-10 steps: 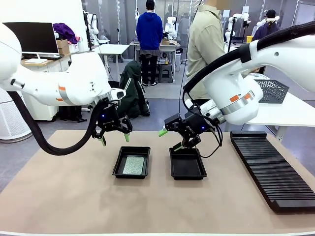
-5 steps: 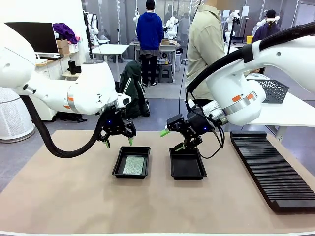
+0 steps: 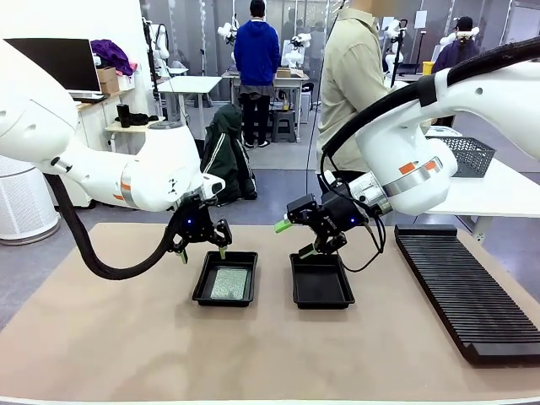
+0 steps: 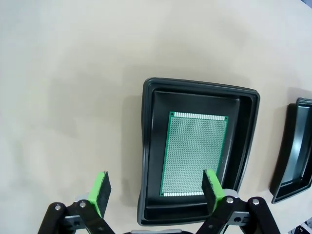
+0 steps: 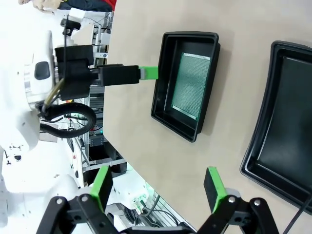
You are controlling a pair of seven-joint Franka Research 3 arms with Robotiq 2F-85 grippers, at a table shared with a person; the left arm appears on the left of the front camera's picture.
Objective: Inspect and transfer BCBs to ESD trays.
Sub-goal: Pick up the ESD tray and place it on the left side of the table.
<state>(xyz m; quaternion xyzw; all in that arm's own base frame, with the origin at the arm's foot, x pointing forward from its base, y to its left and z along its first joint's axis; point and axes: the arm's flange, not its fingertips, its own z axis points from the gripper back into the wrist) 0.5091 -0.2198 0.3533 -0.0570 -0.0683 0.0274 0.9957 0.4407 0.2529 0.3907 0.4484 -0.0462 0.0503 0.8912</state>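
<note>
"Since the left gripper (image 3: 202, 252) and the right gripper (image 3: 294, 240) both hang spread wide with nothing between their jaws, which step would you call this?"

"Approach, I'd judge. One thin green perforated circuit board (image 4: 194, 153) lies flat on the floor of the left shallow black plastic tray (image 4: 145, 146), below the left gripper. The right black tray (image 3: 321, 283) is bare (glossy, rounded corners, raised rim)."

"And next?"

"Probably a grip on the board's edges. It looks rigid and sits flush with the floor, so the jaws need a careful pinch inside the tray walls."
</note>
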